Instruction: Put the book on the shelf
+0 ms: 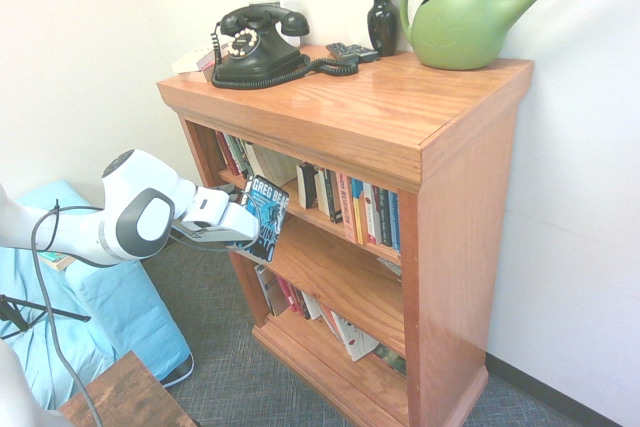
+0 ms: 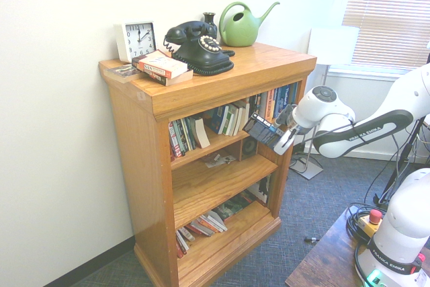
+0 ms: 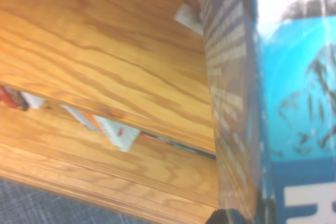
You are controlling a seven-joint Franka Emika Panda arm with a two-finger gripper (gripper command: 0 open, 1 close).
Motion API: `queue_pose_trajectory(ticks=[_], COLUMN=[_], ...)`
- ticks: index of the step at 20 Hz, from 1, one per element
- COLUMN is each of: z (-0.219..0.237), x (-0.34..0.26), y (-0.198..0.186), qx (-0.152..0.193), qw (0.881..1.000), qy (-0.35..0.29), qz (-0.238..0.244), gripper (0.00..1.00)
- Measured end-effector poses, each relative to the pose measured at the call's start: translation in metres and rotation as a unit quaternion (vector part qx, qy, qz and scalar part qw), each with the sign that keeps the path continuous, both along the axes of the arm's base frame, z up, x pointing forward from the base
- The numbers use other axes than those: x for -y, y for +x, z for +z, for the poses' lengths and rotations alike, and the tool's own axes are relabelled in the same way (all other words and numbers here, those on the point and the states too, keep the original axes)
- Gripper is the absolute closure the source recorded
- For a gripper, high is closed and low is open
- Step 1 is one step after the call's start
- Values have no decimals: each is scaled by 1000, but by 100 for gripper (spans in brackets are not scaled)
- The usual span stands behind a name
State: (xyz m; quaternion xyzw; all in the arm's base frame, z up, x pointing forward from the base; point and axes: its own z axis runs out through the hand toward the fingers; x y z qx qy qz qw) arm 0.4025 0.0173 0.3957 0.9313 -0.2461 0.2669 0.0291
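Note:
My gripper (image 1: pixel 250 230) is shut on the book (image 1: pixel 266 215), a thick dark blue-teal paperback with white "GREG BE" lettering. I hold it upright and slightly tilted, in front of the bookcase opening. The book's lower part hangs below the front edge of the shelf (image 1: pixel 312 217), the upper inner board, which carries a row of upright books (image 1: pixel 355 209). From the other side, the book (image 2: pixel 263 130) sits just outside the shelf (image 2: pixel 201 150), with the gripper (image 2: pixel 282 137) at its right end. In the wrist view the book (image 3: pixel 278 103) fills the right side, over a bare wooden board (image 3: pixel 105 51).
On the bookcase top stand a black telephone (image 1: pixel 255 45), a dark vase (image 1: pixel 382 19), a green watering can (image 1: pixel 470 17), a clock (image 2: pixel 136 38) and flat books (image 2: pixel 161 66). Books lie on the bottom shelf (image 1: pixel 345 332). A blue cloth (image 1: pixel 110 312) and a wooden table corner (image 1: pixel 125 397) are at lower left.

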Motion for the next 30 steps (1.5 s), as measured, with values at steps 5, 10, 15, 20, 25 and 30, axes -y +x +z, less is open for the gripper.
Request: queue_pose_trajectory(ticks=[5,10,15,20,25,30], z=[5,17,25,29,32,34], x=[-28,-54,-67,-76,-72,-79], y=[4,17,34,44,65,78], qx=[10,26,33,33,24,-9], qw=[1000,999,999,998,995,995], qy=[-7,-3,22,53,91,93], qz=[23,31,22,9,-19,-26], gripper=[100,100,100,100,100,100])
